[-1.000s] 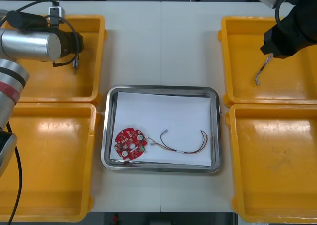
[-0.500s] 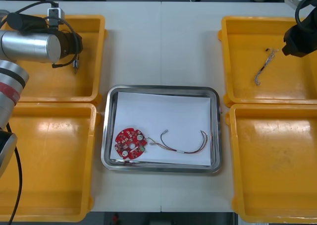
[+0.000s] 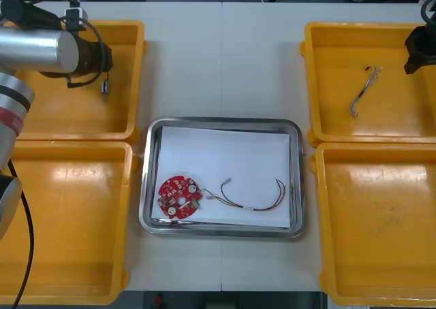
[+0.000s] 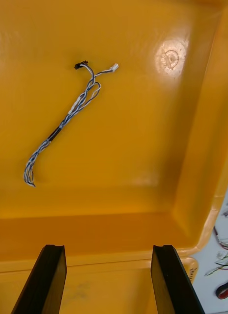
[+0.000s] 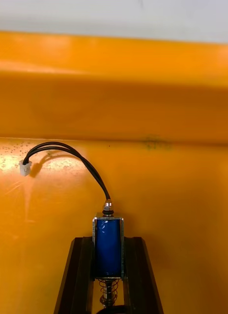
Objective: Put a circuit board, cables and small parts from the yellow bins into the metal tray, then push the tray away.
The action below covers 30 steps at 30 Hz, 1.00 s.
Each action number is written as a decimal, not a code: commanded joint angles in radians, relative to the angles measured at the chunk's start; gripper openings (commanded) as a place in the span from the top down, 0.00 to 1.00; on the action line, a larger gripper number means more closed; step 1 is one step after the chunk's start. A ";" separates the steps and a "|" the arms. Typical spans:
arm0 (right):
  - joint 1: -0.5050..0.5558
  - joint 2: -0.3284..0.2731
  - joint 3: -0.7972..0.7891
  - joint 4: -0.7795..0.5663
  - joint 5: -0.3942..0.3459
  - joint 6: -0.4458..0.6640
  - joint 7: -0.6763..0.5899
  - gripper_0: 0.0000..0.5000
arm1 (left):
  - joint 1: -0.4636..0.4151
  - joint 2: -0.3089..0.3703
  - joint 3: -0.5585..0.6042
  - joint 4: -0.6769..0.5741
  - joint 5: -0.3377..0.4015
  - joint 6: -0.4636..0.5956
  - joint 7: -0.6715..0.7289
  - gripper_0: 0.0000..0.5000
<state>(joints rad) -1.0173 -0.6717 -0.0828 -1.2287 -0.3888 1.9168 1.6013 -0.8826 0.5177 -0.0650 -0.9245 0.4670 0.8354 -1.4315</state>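
Observation:
My left gripper point(image 5: 108, 241) is shut on a small metal part point(image 5: 108, 248) with a blue body, a spring and a thin black lead point(image 5: 74, 153) ending in a white plug. It is in the far left yellow bin point(image 3: 68, 118), where the gripper point(image 3: 104, 83) shows beside the bin's right wall. My right gripper point(image 4: 108, 251) stands open over the far right bin point(image 3: 340, 122), apart from the twisted blue and white cable point(image 4: 65, 120) lying there point(image 3: 362, 91). The metal tray point(image 3: 153, 180), white inside, holds a red circuit board point(image 3: 179, 198) and a red and yellow cable point(image 3: 253, 199).
The near left bin point(image 3: 68, 220) and near right bin point(image 3: 381, 220) flank the tray. My right arm point(image 3: 419, 47) sits at the table's far right edge. Bare table lies beyond the tray, between the far bins.
My left gripper has shut on the small metal part. My right arm has drawn back to the right, off the blue and white cable.

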 commanded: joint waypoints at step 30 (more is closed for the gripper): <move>-0.185 0.166 -0.110 0.492 0.117 -0.395 -0.574 0.00 | 0.218 0.025 0.155 -0.916 -0.041 0.800 0.108 1.00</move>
<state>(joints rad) -1.1497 -0.5204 -0.1715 -0.7509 -0.2835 1.5443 1.0430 -0.7088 0.5250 0.0947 -1.7427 0.4324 1.6015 -1.4314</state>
